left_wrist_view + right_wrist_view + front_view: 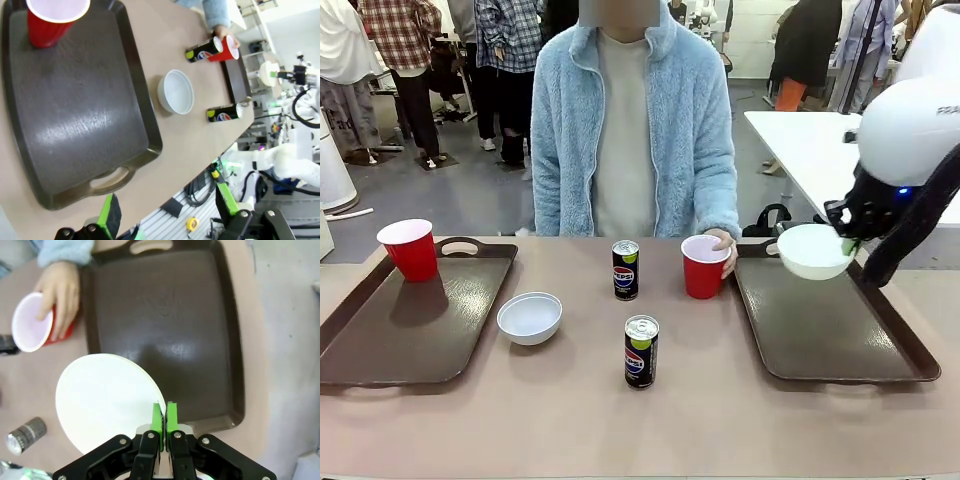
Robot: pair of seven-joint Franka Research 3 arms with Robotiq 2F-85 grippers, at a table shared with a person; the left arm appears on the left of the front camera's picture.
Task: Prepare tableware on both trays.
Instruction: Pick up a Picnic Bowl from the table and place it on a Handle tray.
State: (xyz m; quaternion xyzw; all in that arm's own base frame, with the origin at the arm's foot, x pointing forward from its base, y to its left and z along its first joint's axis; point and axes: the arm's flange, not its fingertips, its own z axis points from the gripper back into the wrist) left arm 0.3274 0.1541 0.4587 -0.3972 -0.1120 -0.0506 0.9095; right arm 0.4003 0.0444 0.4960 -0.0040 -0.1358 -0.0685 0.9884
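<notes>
"How far had the table-setting got?"

"One red cup (410, 248) stood at eleven o'clock on the left tray (410, 330). My right gripper (163, 412), clenched on a white bowl (812, 250) by its rim, hung above the bare right tray (840, 330), toward nine o'clock. My left gripper (167, 205) gaped, empty."

"What was left?"

"The second bowl (530, 317), the far can (625, 269), the near can (640, 350) and the second cup (703, 265), under a person's hand (725, 243), sat on the table (570, 420) between the trays."

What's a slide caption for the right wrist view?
Right gripper pinches a white bowl by its rim, partly over the brown tray; a person's hand holds a red cup beside it.
</notes>
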